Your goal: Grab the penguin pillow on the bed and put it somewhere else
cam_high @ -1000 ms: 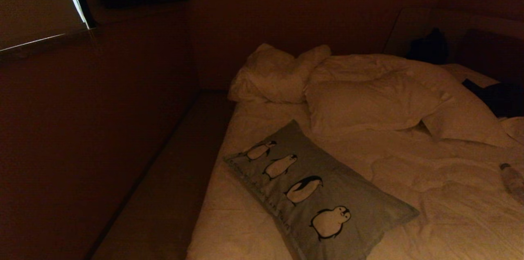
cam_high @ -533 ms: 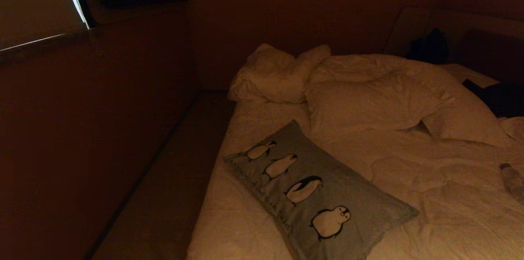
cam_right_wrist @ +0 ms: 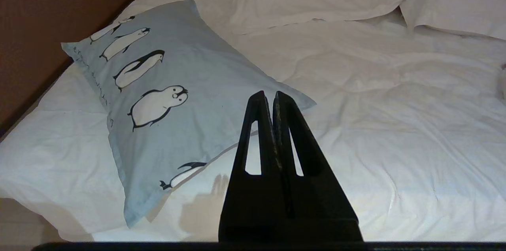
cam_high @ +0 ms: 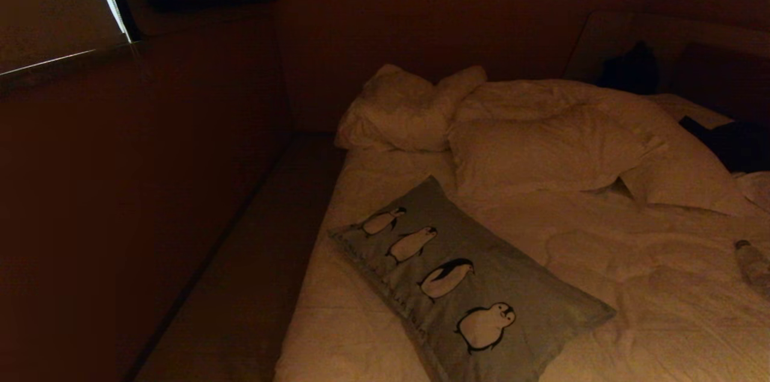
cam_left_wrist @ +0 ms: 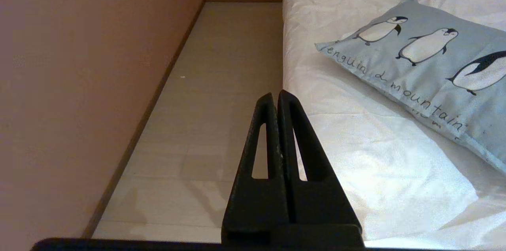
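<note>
The penguin pillow (cam_high: 463,286), light grey-blue with a row of black-and-white penguins, lies slantwise on the near left part of the bed (cam_high: 631,286); it also shows in both wrist views (cam_left_wrist: 427,57) (cam_right_wrist: 174,97). My left gripper (cam_left_wrist: 274,95) is shut and empty, held over the strip where floor meets the bed's edge, apart from the pillow. My right gripper (cam_right_wrist: 267,95) is shut and empty, hanging in front of the pillow's near corner without touching it. Neither arm shows in the head view.
Plain white pillows (cam_high: 409,108) (cam_high: 541,153) are heaped at the head of the bed. A narrow floor strip (cam_left_wrist: 213,85) runs between the bed and a wall (cam_left_wrist: 79,85). A small bottle (cam_high: 752,261) lies at the bed's right; dark clothing (cam_high: 734,141) lies far right.
</note>
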{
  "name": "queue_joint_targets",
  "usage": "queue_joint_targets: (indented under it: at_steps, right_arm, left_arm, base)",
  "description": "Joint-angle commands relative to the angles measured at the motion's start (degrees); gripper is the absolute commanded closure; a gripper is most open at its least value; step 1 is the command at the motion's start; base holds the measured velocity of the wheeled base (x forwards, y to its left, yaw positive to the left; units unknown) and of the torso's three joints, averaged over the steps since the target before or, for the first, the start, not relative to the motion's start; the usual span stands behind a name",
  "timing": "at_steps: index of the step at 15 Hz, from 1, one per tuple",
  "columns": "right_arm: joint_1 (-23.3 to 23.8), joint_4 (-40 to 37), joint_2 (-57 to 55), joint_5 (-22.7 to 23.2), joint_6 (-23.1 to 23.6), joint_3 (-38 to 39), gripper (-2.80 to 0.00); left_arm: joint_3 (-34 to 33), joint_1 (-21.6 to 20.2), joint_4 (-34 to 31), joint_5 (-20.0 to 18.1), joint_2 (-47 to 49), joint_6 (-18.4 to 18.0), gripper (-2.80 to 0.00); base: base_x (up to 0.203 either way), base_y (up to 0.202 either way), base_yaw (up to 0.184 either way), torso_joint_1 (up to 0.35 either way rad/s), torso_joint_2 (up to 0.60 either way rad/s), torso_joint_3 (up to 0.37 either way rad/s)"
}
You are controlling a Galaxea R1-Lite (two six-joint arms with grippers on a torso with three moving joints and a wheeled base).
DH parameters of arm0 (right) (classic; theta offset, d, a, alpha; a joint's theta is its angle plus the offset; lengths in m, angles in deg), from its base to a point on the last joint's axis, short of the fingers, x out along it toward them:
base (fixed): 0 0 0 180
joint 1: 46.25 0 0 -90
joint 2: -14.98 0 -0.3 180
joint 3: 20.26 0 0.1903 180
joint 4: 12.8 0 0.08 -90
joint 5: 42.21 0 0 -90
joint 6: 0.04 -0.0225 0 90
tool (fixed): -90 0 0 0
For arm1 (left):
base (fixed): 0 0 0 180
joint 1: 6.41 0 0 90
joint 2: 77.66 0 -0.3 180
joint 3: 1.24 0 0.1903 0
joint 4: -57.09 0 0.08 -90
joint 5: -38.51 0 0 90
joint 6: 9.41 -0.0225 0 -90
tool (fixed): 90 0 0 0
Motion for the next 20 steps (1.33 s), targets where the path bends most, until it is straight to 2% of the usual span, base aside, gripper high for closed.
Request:
queue_joint_targets:
  at_steps: [1,20]
  right_arm:
    - [-0.03,0.02,-0.02,0.02,-0.01,0.07,0.0]
    - [-0.03,-0.04,-0.02,0.02,-0.01,0.0,0.0]
  left_arm:
    - [0.0,-0.04,0.01,0.02,0.02,0.0,0.0]
    - [0.0,0.04,0.01,0.02,0.02,0.0,0.0]
  base:
    - [0.0,0.0,0.0,0.0,0.0,0.0]
    - [0.0,0.0,0.0,0.0,0.0,0.0]
